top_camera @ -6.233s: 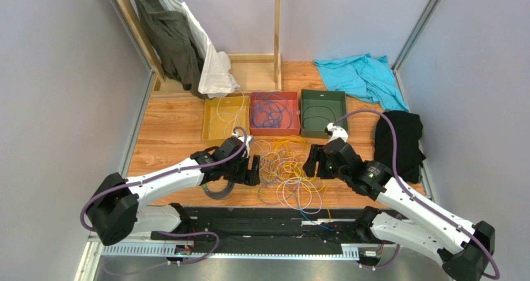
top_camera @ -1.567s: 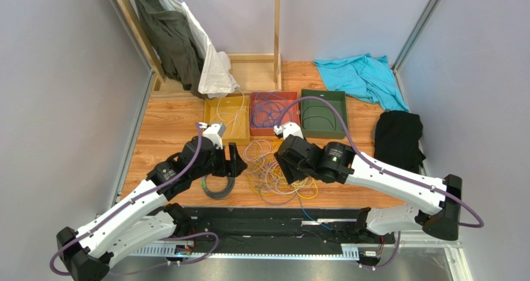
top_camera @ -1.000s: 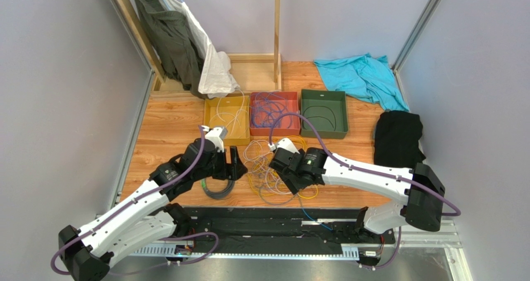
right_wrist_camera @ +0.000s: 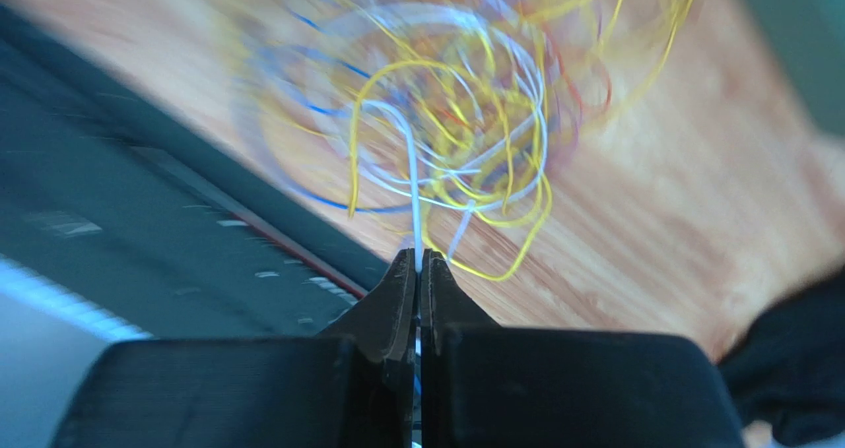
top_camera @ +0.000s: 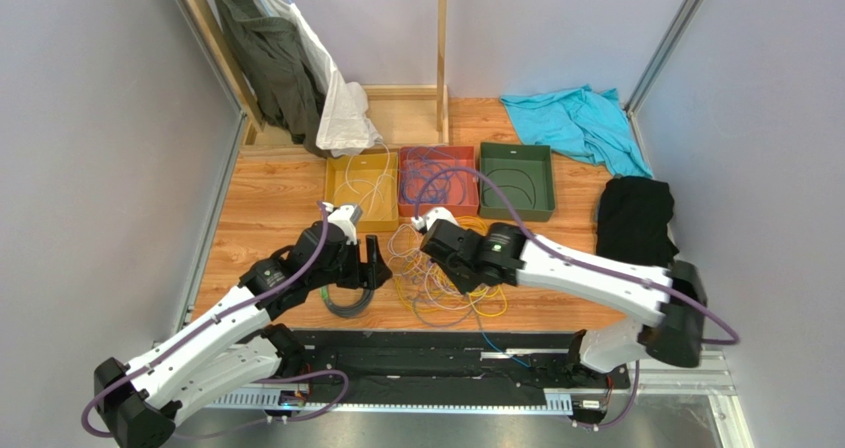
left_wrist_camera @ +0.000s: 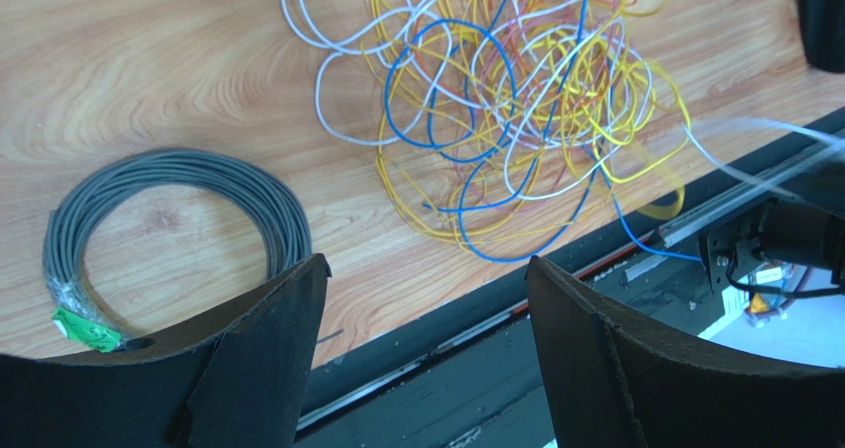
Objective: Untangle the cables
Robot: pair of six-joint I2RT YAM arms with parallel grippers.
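So the right gripper (right_wrist_camera: pixel 418 262) is pinched on one white cable (right_wrist_camera: pixel 415 201) from the tangle (left_wrist_camera: pixel 496 102); left gripper (left_wrist_camera: pixel 426 270) hangs spread. Next up, probably: ease that strand free slowly.

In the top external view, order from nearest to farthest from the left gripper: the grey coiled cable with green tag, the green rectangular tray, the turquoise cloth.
From the left gripper:
1. Grey coiled cable with green tag: close, on its near side.
2. Green rectangular tray: rightmost tray.
3. Turquoise cloth: back right corner.
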